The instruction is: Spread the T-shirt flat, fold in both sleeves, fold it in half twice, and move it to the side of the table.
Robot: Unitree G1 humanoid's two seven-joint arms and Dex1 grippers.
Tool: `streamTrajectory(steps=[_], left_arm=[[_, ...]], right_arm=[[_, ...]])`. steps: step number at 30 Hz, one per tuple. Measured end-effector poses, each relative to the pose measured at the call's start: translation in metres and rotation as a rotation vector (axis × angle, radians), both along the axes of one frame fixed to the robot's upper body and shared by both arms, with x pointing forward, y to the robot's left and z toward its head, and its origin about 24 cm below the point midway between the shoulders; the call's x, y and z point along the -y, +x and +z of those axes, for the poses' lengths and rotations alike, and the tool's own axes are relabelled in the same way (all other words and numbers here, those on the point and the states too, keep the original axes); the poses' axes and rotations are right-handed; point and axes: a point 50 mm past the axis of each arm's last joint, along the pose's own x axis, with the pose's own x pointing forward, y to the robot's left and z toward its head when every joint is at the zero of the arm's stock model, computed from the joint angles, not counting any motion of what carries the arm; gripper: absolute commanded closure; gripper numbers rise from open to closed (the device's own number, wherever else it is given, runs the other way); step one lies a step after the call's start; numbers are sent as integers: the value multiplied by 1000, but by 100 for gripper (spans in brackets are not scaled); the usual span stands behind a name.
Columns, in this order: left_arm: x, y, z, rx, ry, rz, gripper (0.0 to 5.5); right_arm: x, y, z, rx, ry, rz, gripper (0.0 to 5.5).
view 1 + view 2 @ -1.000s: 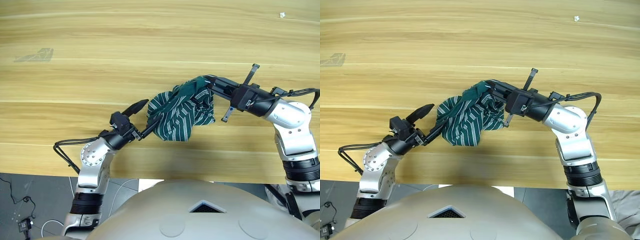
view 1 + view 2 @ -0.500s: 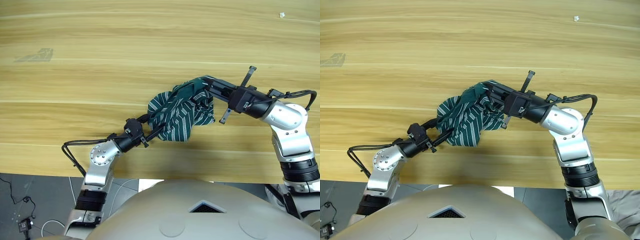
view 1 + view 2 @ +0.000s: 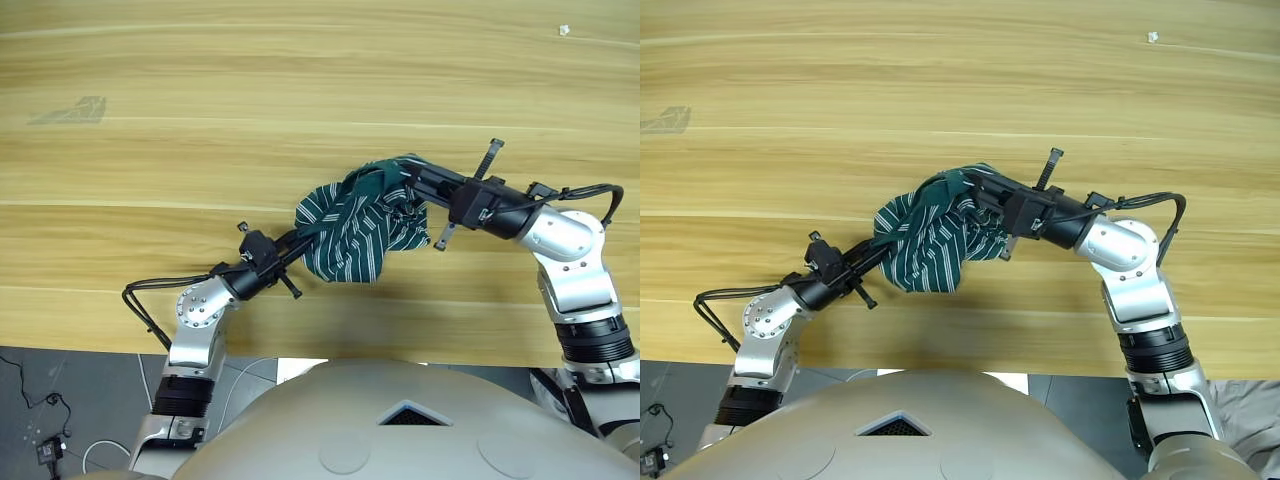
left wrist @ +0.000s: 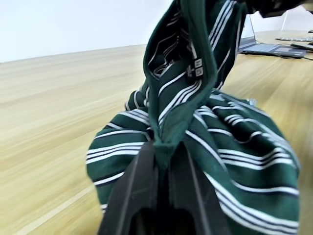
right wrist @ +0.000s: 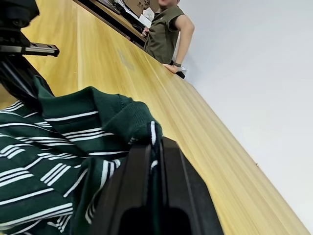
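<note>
You have the T-shirt (image 3: 360, 225) bunched, with its long axis slanting from your left gripper (image 3: 300, 241) across to your right gripper (image 3: 405, 182). Both grippers are clamped tight on its edges, and the bulk sags between them over the counter (image 3: 300, 80).

A small white scrap (image 3: 564, 30) lies on the tabletop (image 3: 250, 60) at the upper right of the frame. A faint grey mark (image 3: 70, 110) sits on the wood at the upper left. At the lower left, a dark floor (image 3: 95, 380) carries a small black adapter (image 3: 47, 451) and a white cable (image 3: 100, 450). In the left wrist view an open laptop (image 4: 264, 47) stands at the upper right, with a white wall (image 4: 73, 22) at the upper left.
</note>
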Motion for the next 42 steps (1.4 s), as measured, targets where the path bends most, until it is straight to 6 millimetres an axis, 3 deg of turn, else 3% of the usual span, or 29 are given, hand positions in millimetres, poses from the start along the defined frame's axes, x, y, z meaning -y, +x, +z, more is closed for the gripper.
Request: streamTrajectory(steps=[3, 6, 9, 12, 18, 22, 25, 29, 33, 34, 36, 39, 40, 42], left_arm=[[-8, 4, 5, 31, 17, 34, 549], [-17, 15, 28, 138, 67, 31, 549], [-26, 50, 66, 297, 222, 31, 549], [-22, 90, 111, 449, 362, -12, 549], [-2, 165, 195, 651, 775, -134, 549], [1, 209, 247, 776, 1155, -80, 549], [0, 233, 277, 839, 1349, 39, 549], [7, 257, 318, 988, 1486, 379, 549], [10, 248, 378, 1165, 1438, 651, 549], [11, 247, 380, 1168, 1432, 655, 549], [13, 253, 364, 1124, 1452, 583, 549], [13, 265, 298, 972, 1518, 353, 549], [10, 268, 265, 897, 1540, 253, 549], [9, 267, 238, 849, 1555, 152, 549]], right_arm=[[1, 1, -2, -4, 0, -3, 546], [3, 2, -5, -12, -5, -11, 546], [8, 18, -1, 9, -27, -25, 546], [16, 43, 14, 47, -44, -42, 546], [43, 114, 91, 132, -18, -138, 546], [60, 151, 144, 219, -65, -253, 546], [61, 171, 176, 294, -112, -395, 546], [45, 194, 210, 464, -137, -667, 546], [41, 192, 251, 640, -72, -802, 546], [41, 192, 251, 643, -70, -804, 546], [43, 194, 241, 625, -90, -793, 546], [45, 199, 191, 517, -176, -733, 546], [45, 200, 161, 444, -226, -697, 546], [43, 198, 135, 366, -265, -631, 546]])
